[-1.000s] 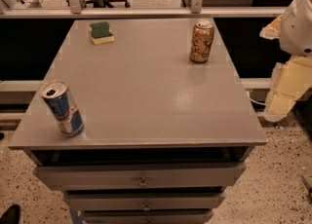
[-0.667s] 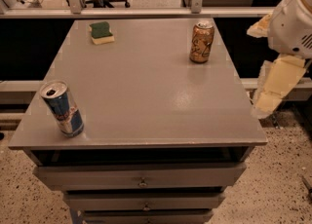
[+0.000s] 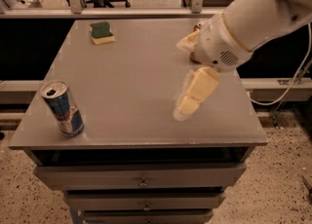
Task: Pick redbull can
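The redbull can (image 3: pixel 62 108), slim, blue and silver with a silver pull-tab top, stands upright near the front left corner of the grey table (image 3: pixel 131 77). My gripper (image 3: pixel 179 80) hangs over the middle right of the table, well to the right of the can and apart from it. Its two pale fingers (image 3: pixel 195 91) are spread wide and hold nothing. The white arm (image 3: pixel 253 18) comes in from the upper right.
A green and yellow sponge (image 3: pixel 102 32) lies at the back left of the table. A golden-brown can (image 3: pixel 197 26) at the back right is mostly hidden behind my arm. Drawers (image 3: pixel 141 177) sit under the table front. A cable runs at the right.
My arm has swung in from the right edge of the view to over the middle right of the table, covering the golden-brown can. The redbull can has not moved.
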Motion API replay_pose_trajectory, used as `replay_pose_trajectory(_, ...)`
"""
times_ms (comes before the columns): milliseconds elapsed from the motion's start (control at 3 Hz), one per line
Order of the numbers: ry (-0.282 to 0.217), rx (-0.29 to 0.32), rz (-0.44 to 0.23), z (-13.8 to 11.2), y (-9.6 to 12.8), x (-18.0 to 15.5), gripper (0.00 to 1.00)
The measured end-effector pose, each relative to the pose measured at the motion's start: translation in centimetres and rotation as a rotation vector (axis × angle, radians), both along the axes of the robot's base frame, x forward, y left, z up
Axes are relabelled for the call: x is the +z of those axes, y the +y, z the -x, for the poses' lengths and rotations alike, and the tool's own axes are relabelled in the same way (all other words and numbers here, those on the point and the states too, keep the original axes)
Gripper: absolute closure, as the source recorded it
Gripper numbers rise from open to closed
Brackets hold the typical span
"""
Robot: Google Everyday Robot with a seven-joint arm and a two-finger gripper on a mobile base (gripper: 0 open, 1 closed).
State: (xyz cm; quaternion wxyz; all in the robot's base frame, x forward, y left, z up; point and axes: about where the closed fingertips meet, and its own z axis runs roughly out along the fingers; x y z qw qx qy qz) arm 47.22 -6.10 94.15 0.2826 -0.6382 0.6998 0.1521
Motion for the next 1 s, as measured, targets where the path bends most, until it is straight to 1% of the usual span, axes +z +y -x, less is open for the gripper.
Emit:
replay_pose_trajectory(333, 0.032, 0.104, -0.186, 0.3, 7.5, -2.3, 0.00)
replay_pose_trajectory(667, 0.052, 0.173, -0.353, 0.6, 14.4, -2.9, 0.00)
replay_pose_trajectory(1000, 0.052, 0.173, -0.354, 0.6, 14.4, -2.9, 0.00)
